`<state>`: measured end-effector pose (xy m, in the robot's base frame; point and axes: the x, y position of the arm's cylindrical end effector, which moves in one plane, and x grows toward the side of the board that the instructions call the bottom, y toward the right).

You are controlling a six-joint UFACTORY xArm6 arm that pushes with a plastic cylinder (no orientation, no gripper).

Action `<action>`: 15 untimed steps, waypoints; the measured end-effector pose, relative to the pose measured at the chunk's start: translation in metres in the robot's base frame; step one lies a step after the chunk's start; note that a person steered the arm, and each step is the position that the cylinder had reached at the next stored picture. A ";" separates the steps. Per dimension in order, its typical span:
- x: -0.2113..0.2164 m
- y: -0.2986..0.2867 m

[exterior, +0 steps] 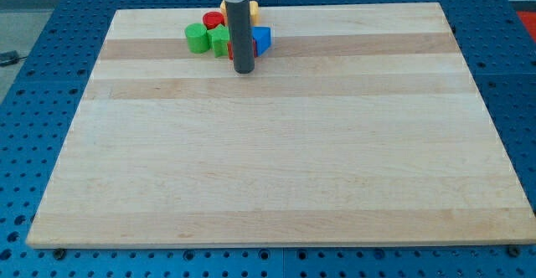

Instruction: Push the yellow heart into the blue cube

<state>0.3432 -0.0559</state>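
Observation:
A tight cluster of blocks lies near the board's top edge, left of centre. My tip (244, 69) stands at the cluster's lower edge. The rod covers the cluster's middle. A blue block (263, 38), shape unclear, shows just right of the rod and touches it or nearly does. A yellow block (253, 12) peeks out at the rod's upper right, mostly hidden, so I cannot make out its shape. It sits above the blue block, close to it.
A green round block (197, 38) and a green angular block (220, 42) lie left of the rod, with a red round block (213, 18) above them. A sliver of red (230, 50) shows at the rod's left edge. The wooden board (276, 161) lies on a blue perforated table (33, 102).

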 end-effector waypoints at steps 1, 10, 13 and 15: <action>-0.014 -0.001; -0.007 0.052; -0.043 0.115; -0.110 0.111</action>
<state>0.2330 0.0552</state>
